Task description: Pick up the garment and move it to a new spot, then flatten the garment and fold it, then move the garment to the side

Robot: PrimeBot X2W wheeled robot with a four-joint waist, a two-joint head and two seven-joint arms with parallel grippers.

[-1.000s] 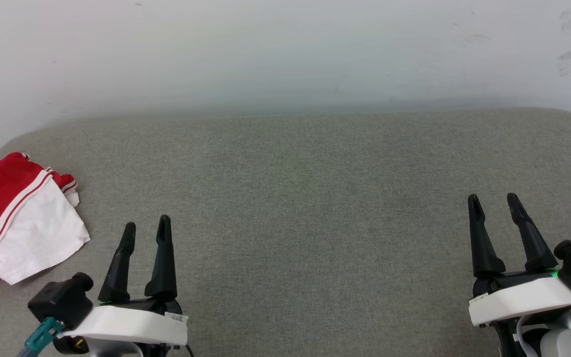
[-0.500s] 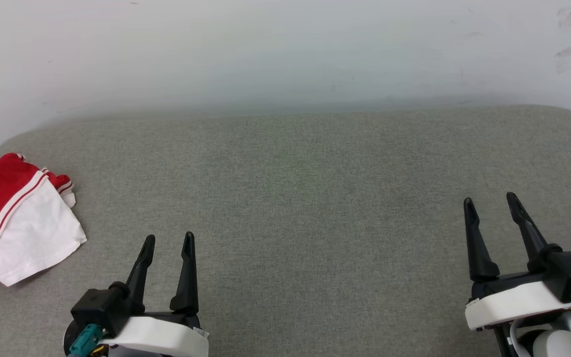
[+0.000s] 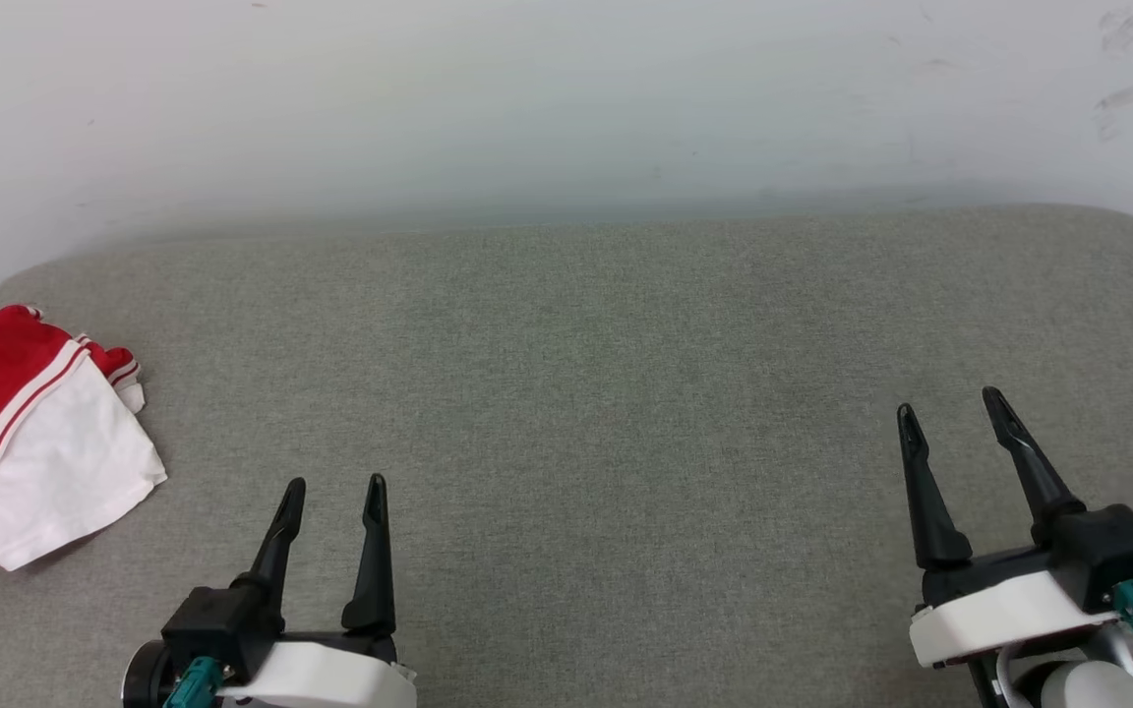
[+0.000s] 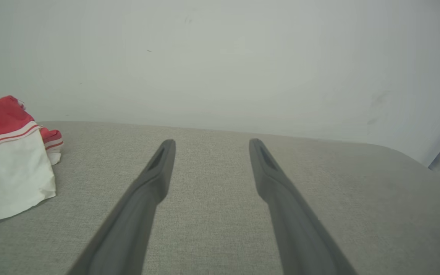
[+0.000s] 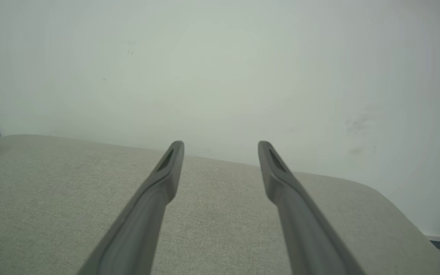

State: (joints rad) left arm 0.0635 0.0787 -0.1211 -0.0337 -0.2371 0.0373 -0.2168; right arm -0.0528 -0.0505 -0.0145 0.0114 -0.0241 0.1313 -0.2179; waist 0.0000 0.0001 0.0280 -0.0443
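The left claw (image 3: pixel 335 482) and right claw (image 3: pixel 948 400) are held apart, empty, over the surface (image 3: pixel 576 393). The garment (image 3: pixel 26 433) is lying loose and unfolded at the far left edge, near the left claw. The task is judged just starting; the garment is still to be picked up, flattened and folded

Setting. You are facing a plain indoor work area, perhaps a test bay or lab. A wide grey woven-fabric padded surface with rounded corners (image 3: pixel 626 393) sits against a flat white painted wall (image 3: pixel 527 98) marked by faint dark scuffs (image 3: pixel 1122 96). You cannot tell lab from home for certain.
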